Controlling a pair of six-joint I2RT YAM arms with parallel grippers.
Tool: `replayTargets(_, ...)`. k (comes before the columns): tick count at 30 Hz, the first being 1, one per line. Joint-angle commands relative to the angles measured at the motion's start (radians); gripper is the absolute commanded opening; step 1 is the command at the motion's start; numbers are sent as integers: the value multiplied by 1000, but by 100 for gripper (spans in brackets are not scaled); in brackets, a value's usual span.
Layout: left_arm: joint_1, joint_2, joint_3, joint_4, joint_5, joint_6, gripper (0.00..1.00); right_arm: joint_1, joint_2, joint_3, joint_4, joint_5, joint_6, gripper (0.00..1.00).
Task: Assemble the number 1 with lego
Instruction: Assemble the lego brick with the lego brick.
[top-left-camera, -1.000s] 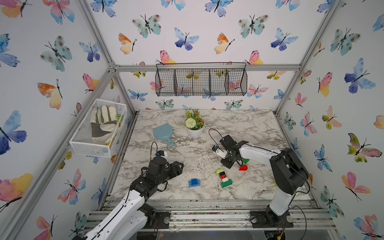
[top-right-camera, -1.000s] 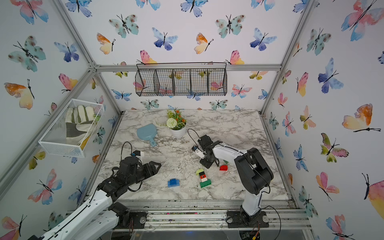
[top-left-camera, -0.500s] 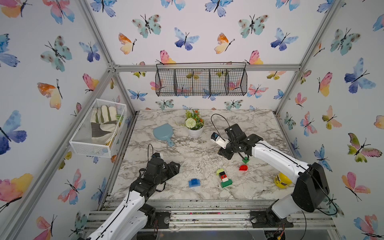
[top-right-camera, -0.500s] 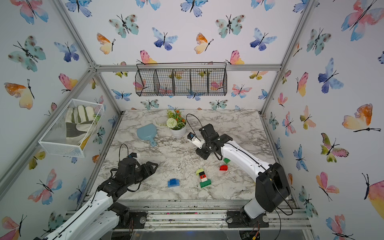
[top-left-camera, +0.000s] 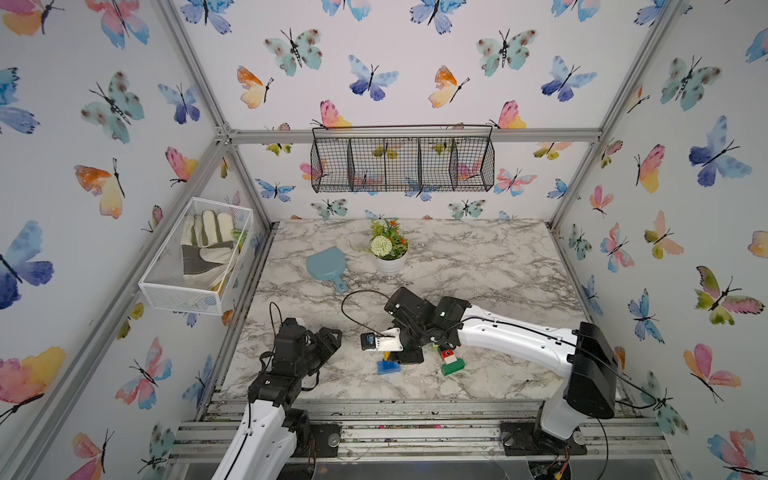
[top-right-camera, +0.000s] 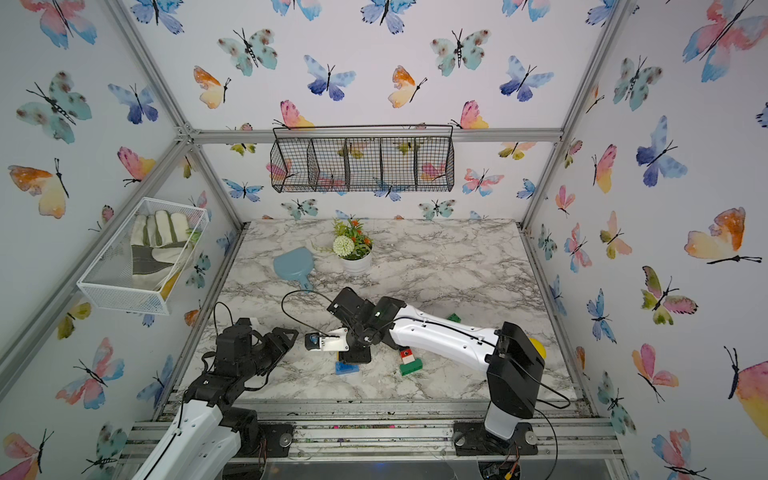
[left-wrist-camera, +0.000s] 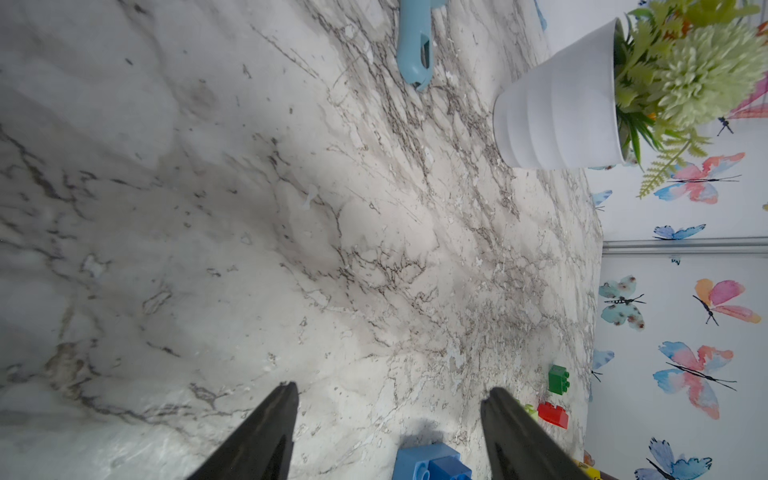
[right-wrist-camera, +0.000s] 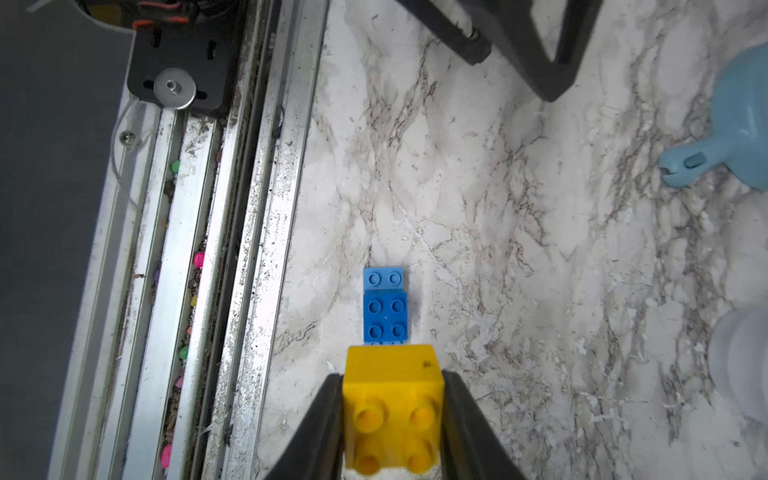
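Observation:
My right gripper (right-wrist-camera: 392, 376) is shut on a yellow lego brick (right-wrist-camera: 392, 399), studs facing the camera. It hangs well above a blue lego stack (right-wrist-camera: 385, 307), a dark blue square on a lighter blue piece, which lies near the table's front (top-left-camera: 388, 368). To the right of that lies a red, white and green lego assembly (top-left-camera: 451, 361). My left gripper (left-wrist-camera: 390, 390) is open and empty, low over the marble left of the blue stack (left-wrist-camera: 432, 461). Loose green (left-wrist-camera: 558, 379) and red (left-wrist-camera: 552, 414) bricks lie further right.
A white flower pot (top-left-camera: 390, 259) and a light blue scoop (top-left-camera: 326, 266) stand at the back of the marble table (top-left-camera: 498, 266). A yellow-lidded jar (top-right-camera: 536, 347) peeks out behind the right arm. The metal rail (right-wrist-camera: 249, 208) runs along the table's front edge.
The right arm has swung from the middle right of the table toward the front centre with the yellow brick, ending over the blue stack. The left gripper has moved a little to the left and turned.

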Motion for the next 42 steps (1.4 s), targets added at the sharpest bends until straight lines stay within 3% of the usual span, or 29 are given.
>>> replayTargets(1, 12, -57, 14, -71, -28, -2, 75, 23, 45, 40, -57, 20, -74, 15)
replayTargets(17, 15, -111, 9, -117, -78, -2, 75, 71, 236, 140, -110, 192, 9, 15)
replayTargets(42, 17, -109, 6, -116, -68, 3, 75, 71, 293, 140, -132, 181, 5, 16)
